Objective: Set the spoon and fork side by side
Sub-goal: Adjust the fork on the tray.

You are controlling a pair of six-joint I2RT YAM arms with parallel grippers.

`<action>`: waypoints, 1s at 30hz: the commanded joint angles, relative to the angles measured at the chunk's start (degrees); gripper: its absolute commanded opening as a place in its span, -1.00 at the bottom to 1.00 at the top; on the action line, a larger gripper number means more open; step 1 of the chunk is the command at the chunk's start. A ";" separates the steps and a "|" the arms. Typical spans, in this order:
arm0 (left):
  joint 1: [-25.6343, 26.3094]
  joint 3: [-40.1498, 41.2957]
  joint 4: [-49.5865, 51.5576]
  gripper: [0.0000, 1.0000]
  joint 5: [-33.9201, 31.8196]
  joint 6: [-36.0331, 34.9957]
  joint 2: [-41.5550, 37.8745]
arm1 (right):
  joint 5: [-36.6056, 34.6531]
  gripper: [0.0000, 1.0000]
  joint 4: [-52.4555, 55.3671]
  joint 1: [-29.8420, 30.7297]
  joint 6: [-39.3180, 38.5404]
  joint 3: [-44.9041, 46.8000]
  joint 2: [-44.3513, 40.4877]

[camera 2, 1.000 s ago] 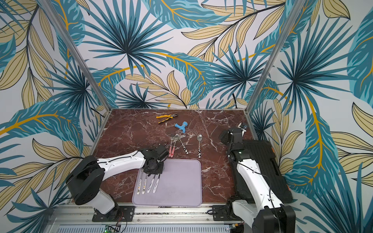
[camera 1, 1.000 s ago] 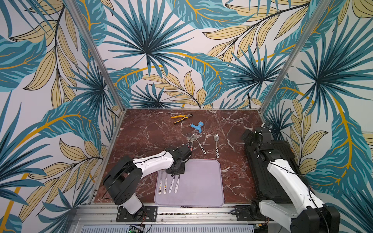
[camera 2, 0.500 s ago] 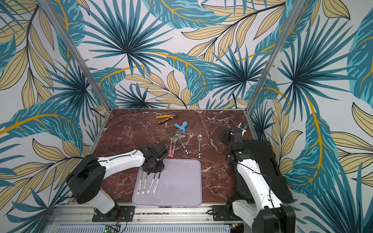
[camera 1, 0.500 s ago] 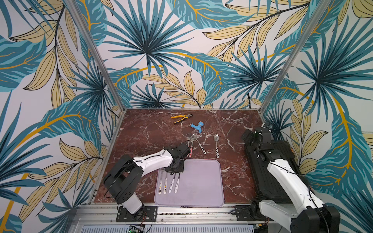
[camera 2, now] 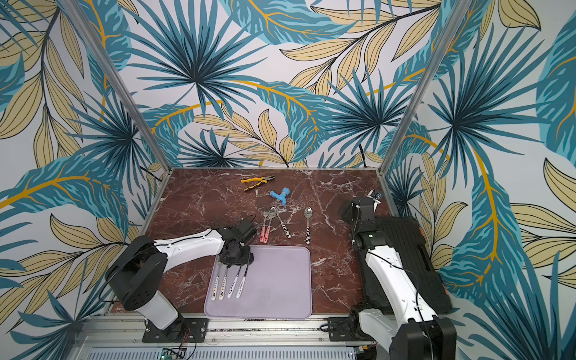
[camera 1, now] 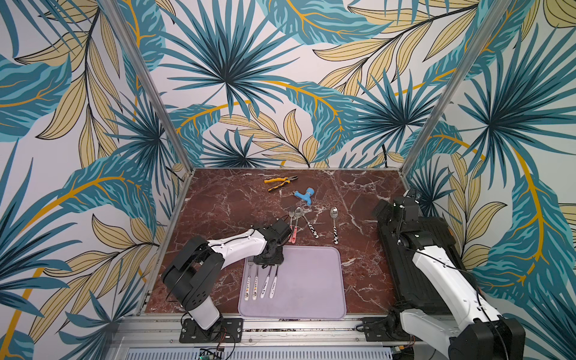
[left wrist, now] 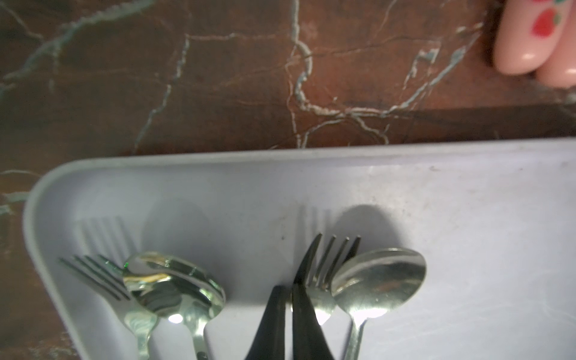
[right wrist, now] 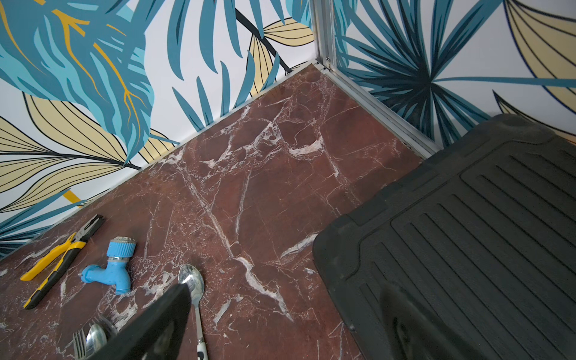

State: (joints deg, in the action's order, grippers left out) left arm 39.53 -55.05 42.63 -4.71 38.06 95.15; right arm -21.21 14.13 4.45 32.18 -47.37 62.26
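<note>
A lilac tray [camera 1: 311, 280] holds several white-handled pieces in a row: a fork [left wrist: 93, 271], a spoon [left wrist: 171, 283], a second fork [left wrist: 327, 265] and a second spoon [left wrist: 378, 280]. The second fork and spoon lie close together, heads touching. My left gripper [left wrist: 290, 299] hangs over their heads at the tray's far left [camera 1: 268, 263]. It is shut with nothing between its fingers, and one finger [left wrist: 304, 318] lies against that fork's left side. My right gripper [right wrist: 290, 293] stands open at the far right, over the edge of a black mat [right wrist: 467, 233].
On the marble beyond the tray lie a pink-handled fork [camera 1: 291, 224] and spoon [camera 1: 296, 224], plus two cow-patterned spoons [camera 1: 310, 224] [camera 1: 334, 224]. Yellow pliers [camera 1: 280, 182] and a blue tap [camera 1: 304, 196] sit further back. The black mat [camera 1: 436, 249] covers the right side.
My left wrist has shifted slightly over the tray's far left corner. The cutlery in the tray and the right arm have not moved.
</note>
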 commanded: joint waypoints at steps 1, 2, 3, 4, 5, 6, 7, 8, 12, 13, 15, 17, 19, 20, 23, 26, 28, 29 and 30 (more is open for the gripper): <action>-0.50 -0.74 1.84 -0.80 -2.55 -0.07 0.70 | -0.95 0.99 1.51 0.01 0.07 -0.28 0.47; -0.50 -0.77 2.05 -0.79 -2.87 0.00 0.52 | -0.96 0.99 1.49 0.00 0.07 -0.26 0.42; -0.58 -0.87 2.32 -0.79 -3.15 0.08 0.41 | -0.95 0.99 1.51 0.03 0.05 -0.22 0.41; -0.59 -0.94 2.56 -0.79 -3.21 0.12 0.37 | -0.94 0.99 1.51 -0.05 0.03 -0.18 0.41; -0.55 -1.03 2.63 -0.79 -3.33 0.17 0.26 | -0.94 0.99 1.47 -0.05 0.02 -0.27 0.44; -0.59 -1.03 2.63 -0.79 -3.36 0.17 0.08 | -0.94 0.99 1.51 0.00 0.07 -0.25 0.43; -0.58 -1.16 2.84 -0.79 -3.36 0.26 -0.04 | -0.94 0.99 1.50 0.00 0.04 -0.21 0.44; -0.58 -1.32 2.97 -0.79 -3.37 0.26 -0.09 | -0.94 0.99 1.51 -0.03 0.07 -0.28 0.41; -0.59 -1.89 3.08 -0.79 -3.15 0.08 -0.36 | -0.94 0.99 1.52 -0.02 0.06 -0.25 0.42; -0.58 -2.00 3.07 -0.79 -3.04 0.07 -0.55 | -1.00 0.99 1.51 0.02 0.06 -0.27 0.39; -0.59 -2.24 2.85 -0.79 -2.52 -0.07 -0.96 | -0.98 0.99 1.51 0.00 0.03 -0.18 0.41; -0.59 -2.56 2.64 -0.79 -1.82 -0.27 -1.73 | -1.00 0.99 1.50 0.01 0.00 -0.21 0.41; -0.52 -3.18 2.84 -0.79 -1.79 -0.50 -2.58 | -0.94 0.99 1.51 -0.01 0.05 -0.24 0.54; -0.59 -3.54 2.84 -0.79 -0.24 -0.63 -3.09 | -0.96 0.99 1.51 0.00 0.05 -0.23 0.55; -0.48 -4.53 2.40 -0.78 1.63 -1.19 -4.54 | -1.00 0.99 1.51 -0.04 0.06 -0.22 0.56; -0.50 -5.43 2.16 -0.78 2.98 -1.86 -5.06 | -1.02 0.99 1.51 0.00 0.03 -0.18 0.57; -0.50 -5.81 1.71 -0.79 3.85 -2.37 -4.85 | -1.01 0.99 1.45 -0.05 0.07 -0.20 0.56; -0.50 -5.88 1.57 -0.80 4.20 -2.51 -4.61 | -1.02 0.99 1.51 -0.05 0.06 -0.21 0.54; -0.50 -6.03 1.52 -0.81 4.23 -2.55 -4.26 | -1.02 0.99 1.51 -0.02 0.07 -0.18 0.51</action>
State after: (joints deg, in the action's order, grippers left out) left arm 39.27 -58.63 44.36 -2.11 36.69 91.22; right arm -21.21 14.96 4.45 32.18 -47.37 62.30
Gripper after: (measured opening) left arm 0.096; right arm 0.994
